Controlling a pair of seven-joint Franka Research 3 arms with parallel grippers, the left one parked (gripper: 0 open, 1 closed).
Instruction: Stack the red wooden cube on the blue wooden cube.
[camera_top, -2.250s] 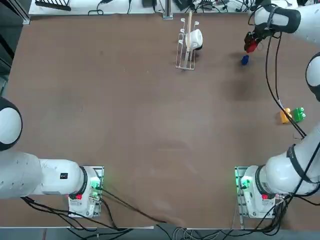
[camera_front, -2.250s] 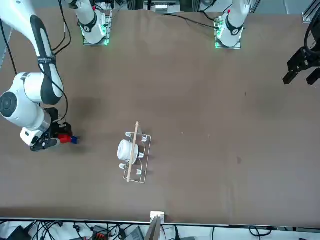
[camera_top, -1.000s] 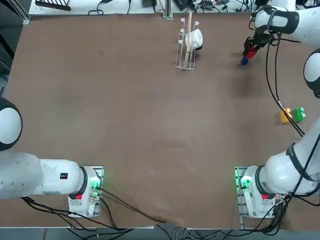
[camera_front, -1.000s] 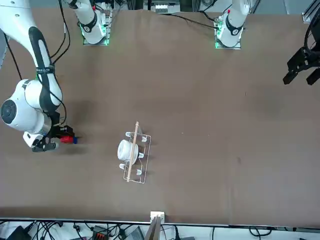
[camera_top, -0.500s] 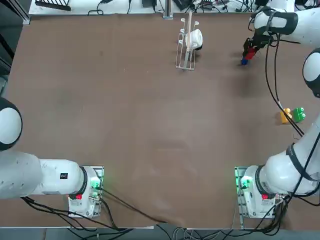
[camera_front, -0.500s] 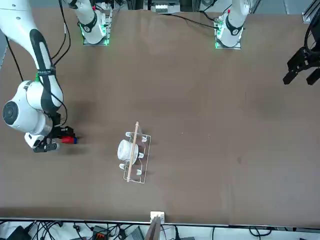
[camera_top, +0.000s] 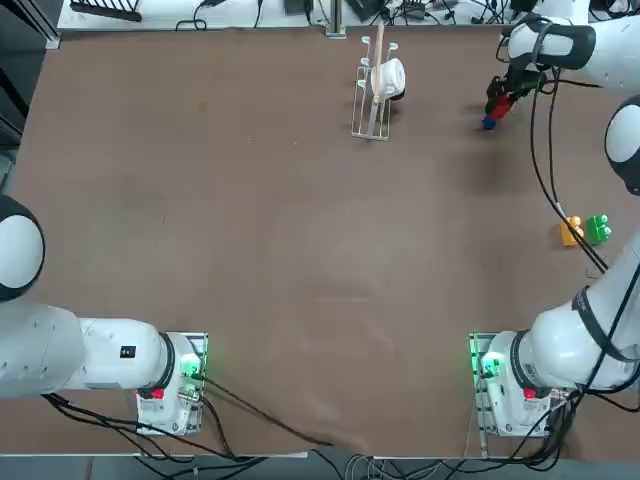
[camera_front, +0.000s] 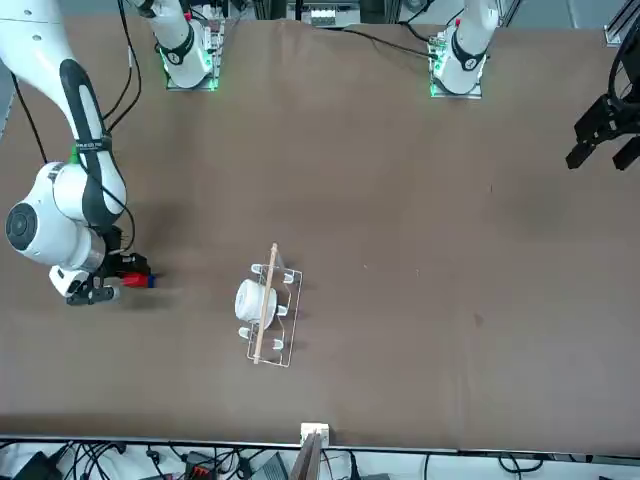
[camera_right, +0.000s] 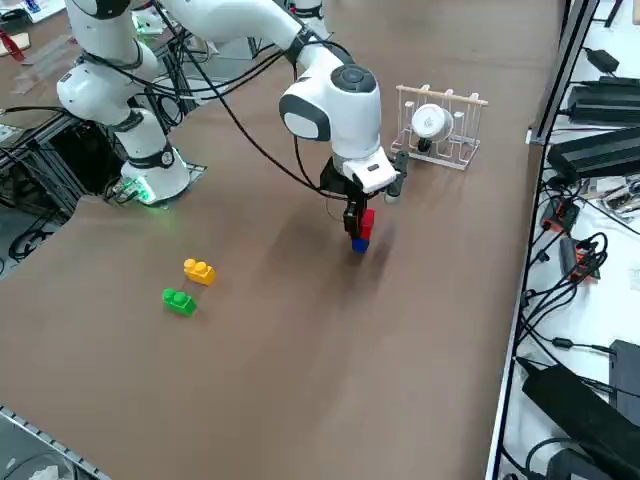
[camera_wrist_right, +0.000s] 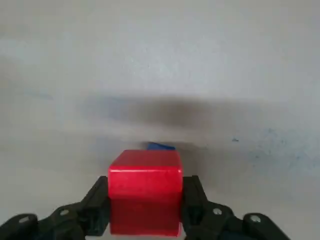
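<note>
Right now the right gripper has the red cube pinched between its two fingers, just over the blue cube, at the far right of the table. I can't tell whether red already rests squarely on blue. If it's off-centre, letting go could tip it; pressing too low could skid the small blue one away, and a finger dragging on the way up might topple both. Nearer on the right sit an orange block and a green block. The tabletop is plain brown; cables clutter the far bench beyond.
</note>
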